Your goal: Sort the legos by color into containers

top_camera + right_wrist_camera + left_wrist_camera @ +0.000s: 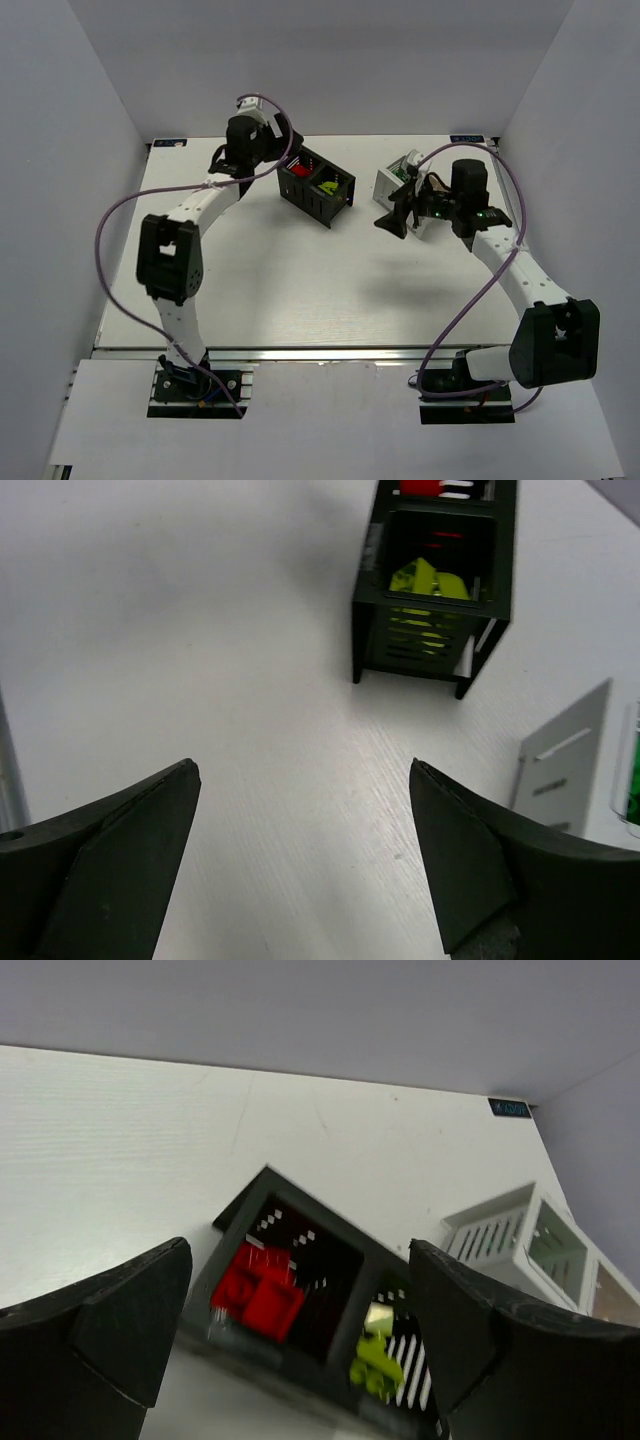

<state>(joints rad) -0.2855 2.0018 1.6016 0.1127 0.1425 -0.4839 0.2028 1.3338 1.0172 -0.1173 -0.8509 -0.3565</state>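
Note:
The black bin (pixel 318 190) stands at the back centre, with red bricks (pixel 300 170) in one compartment and yellow-green bricks (pixel 328 185) in the other. My left gripper (pixel 272 163) hovers open and empty at its left end. In the left wrist view the gripper (pixel 300 1345) frames the black bin (pixel 345 1255), the red bricks (pixel 258 1290) and the green bricks (pixel 378 1360). The white bin (pixel 393 180) is partly hidden behind my right gripper (pixel 392 212), which is open and empty. In the right wrist view that gripper (pixel 300 865) is over bare table, facing the black bin (pixel 435 630).
The white bin (pixel 530 1235) shows to the right in the left wrist view. Its wall (pixel 565 765) shows at the right edge of the right wrist view, with something green (pixel 632 805) inside. White walls enclose the table (pixel 300 290); purple cables loop off both arms.

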